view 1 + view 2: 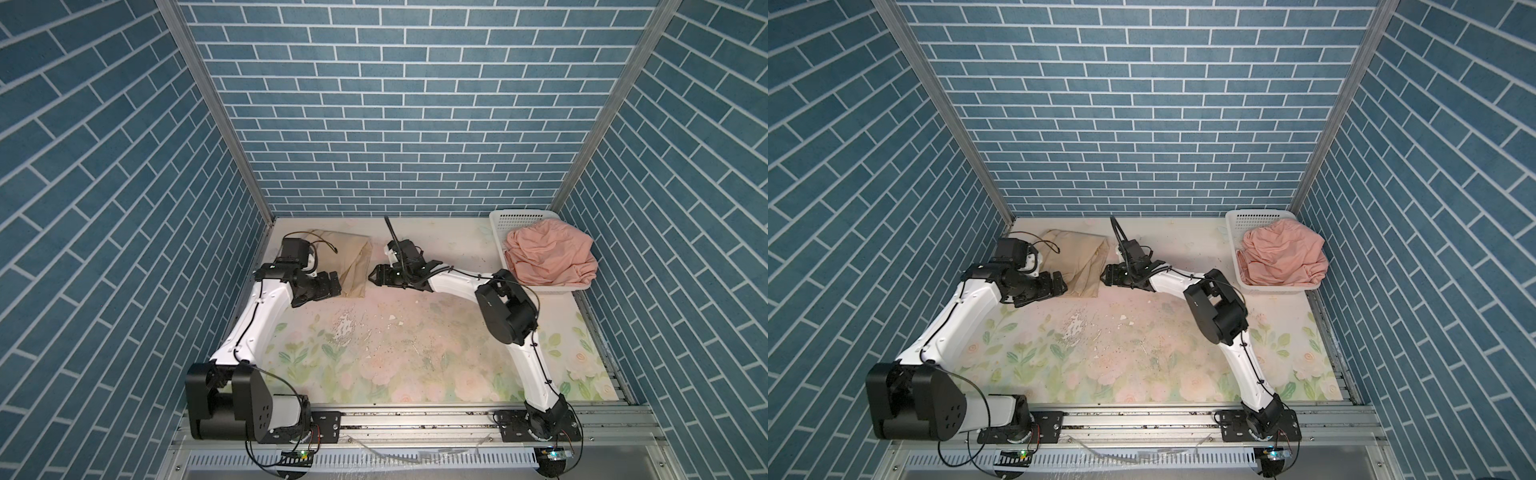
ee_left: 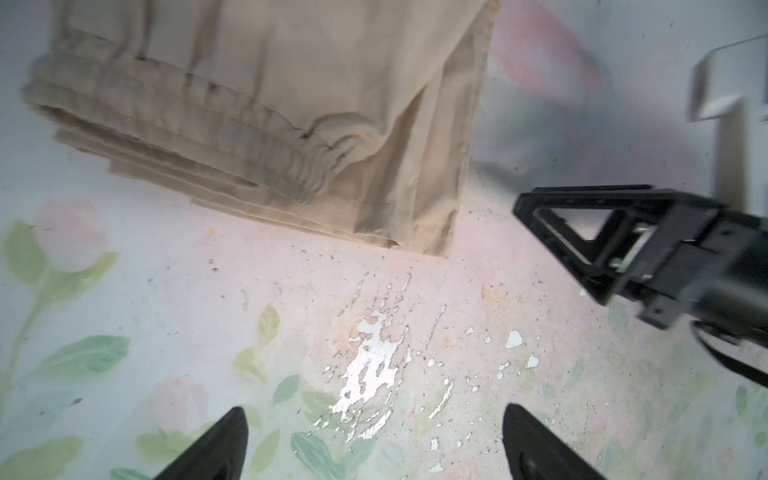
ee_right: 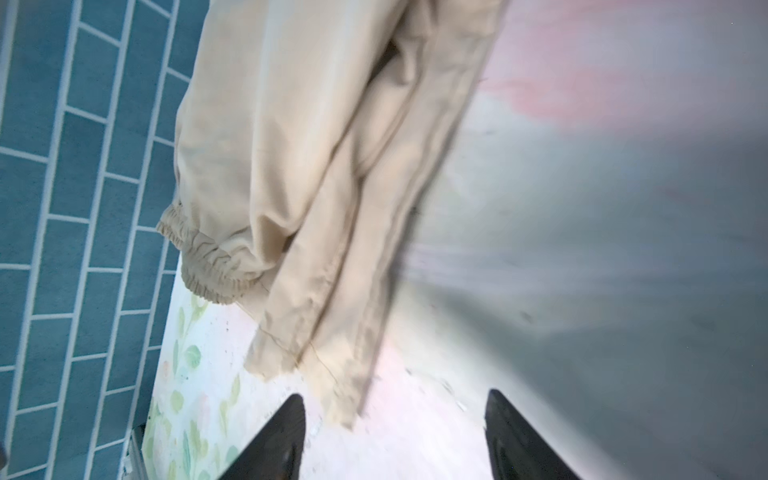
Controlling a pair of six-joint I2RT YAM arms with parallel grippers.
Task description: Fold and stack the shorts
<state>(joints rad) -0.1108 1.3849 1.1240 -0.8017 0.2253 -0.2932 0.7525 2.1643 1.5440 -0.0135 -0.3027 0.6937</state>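
Blue brick-pattern walls (image 1: 415, 104) box in a worn floral table mat (image 1: 415, 353), and at its far left lie the beige-tan cloth shorts (image 1: 353, 266), folded into a narrow packet. Left gripper (image 2: 376, 444) sits just beside the packet's near edge, jaws spread wide, nothing in them. Right gripper (image 1: 372, 276) faces it from the opposite side, jaws also well apart and empty, close to the cloth but not touching as far as I can tell. Over at far right, the salmon-pink cloth shorts (image 1: 548, 257) sit bunched in the white perforated plastic basket (image 1: 515, 218), spilling over its rim. They're unfolded, so I'd judge the job about half done.

Dangers now: the two grippers are near each other across that packet, and a careless swing could catch a finger on the loose hem and flip the fold open. Hauling the pink heap out could drag the light basket along too.

Left wrist view shows the gathered waistband (image 2: 187, 120) and the stacked layers at the packet's edge, plus a peeled white patch (image 2: 370, 374) on the mat; both top views flatten all that. Right wrist view, blurred, catches a hem corner (image 3: 274, 357) poking out. Only the top views show the pink pair and basket.
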